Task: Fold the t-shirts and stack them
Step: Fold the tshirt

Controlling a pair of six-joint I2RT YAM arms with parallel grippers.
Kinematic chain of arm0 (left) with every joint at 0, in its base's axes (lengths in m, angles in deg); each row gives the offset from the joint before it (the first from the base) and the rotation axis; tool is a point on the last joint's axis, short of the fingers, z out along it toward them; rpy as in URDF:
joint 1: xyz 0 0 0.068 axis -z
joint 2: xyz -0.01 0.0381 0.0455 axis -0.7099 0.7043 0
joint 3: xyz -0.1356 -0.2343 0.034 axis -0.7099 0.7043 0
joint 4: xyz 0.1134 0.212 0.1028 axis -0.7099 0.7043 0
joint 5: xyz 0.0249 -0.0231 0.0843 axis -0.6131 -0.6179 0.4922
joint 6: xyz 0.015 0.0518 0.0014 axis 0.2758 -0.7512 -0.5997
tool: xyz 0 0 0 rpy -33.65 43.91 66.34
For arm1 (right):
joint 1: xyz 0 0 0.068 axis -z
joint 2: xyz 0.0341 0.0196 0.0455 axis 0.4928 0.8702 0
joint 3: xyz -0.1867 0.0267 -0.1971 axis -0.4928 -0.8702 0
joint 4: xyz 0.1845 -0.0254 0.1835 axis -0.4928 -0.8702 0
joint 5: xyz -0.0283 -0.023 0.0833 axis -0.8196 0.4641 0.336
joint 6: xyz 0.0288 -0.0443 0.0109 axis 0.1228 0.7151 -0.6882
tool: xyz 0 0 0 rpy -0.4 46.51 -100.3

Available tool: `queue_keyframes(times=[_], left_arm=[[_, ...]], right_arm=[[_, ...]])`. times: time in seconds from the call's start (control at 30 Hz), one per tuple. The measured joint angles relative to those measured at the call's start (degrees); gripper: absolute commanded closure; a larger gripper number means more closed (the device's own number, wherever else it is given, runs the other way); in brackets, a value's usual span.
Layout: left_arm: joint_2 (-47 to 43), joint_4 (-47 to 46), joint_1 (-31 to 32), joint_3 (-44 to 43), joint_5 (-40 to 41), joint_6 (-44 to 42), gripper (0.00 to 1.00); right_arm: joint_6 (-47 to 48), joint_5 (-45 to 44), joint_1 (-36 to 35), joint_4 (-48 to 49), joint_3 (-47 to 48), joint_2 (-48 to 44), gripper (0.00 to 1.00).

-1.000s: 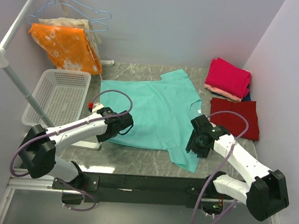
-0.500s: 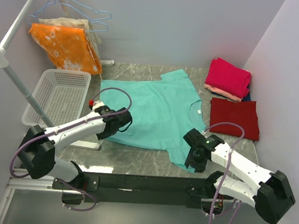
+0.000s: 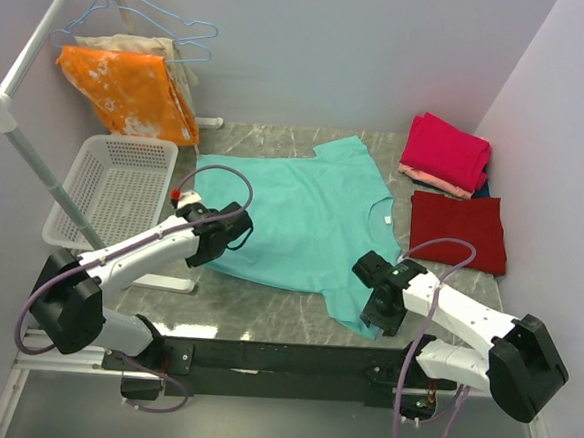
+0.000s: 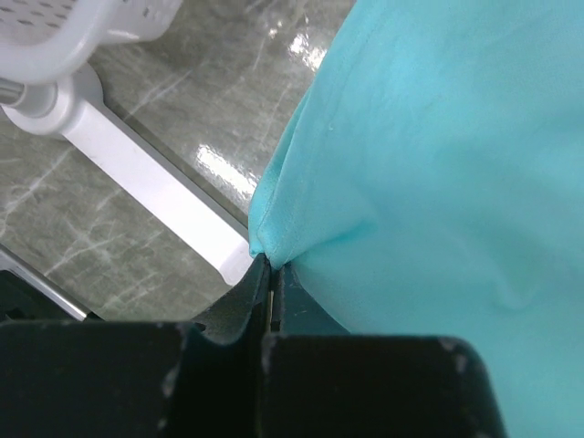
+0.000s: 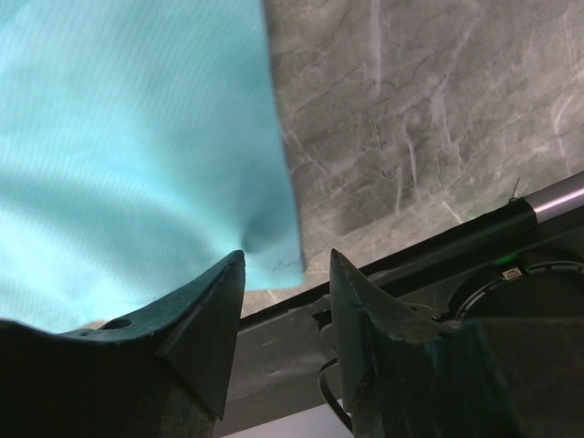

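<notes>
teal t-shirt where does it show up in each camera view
Top external: the teal t-shirt lies spread across the middle of the table.
Left wrist: it fills the right side, its edge pinched in the shut left gripper.
Right wrist: upper left, its corner between the fingers of the open right gripper.
Shared landmark: the grey marble table beside the shirt's edge.

No writing, brand, number or sign is readable to me in any of the three camera views. The only label I can find is a small white neck tag (image 3: 385, 217) inside the collar of the teal t-shirt (image 3: 302, 220), seen from the overhead camera, and it is too small for me to make out any print.
</notes>
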Motion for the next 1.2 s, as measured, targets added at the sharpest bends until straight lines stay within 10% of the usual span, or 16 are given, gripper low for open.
queue_keyframes(times=[0.27,0.5,1.2], left_arm=[[-1.07,-1.86,-2.95,0.00,0.63,-4.20,0.99],[-1.31,-2.67,-3.50,0.00,0.68,-5.90,0.99],[-4.26,0.22,-4.17,2.38,1.42,-5.86,0.99]], right_arm=[[-1.36,1.53,-0.94,2.58,-1.44,2.69,0.65],[-2.14,3.23,-3.54,4.87,-0.92,5.22,1.00],[-4.90,-6.43,-9.18,-8.90,15.50,-0.22,1.00]])
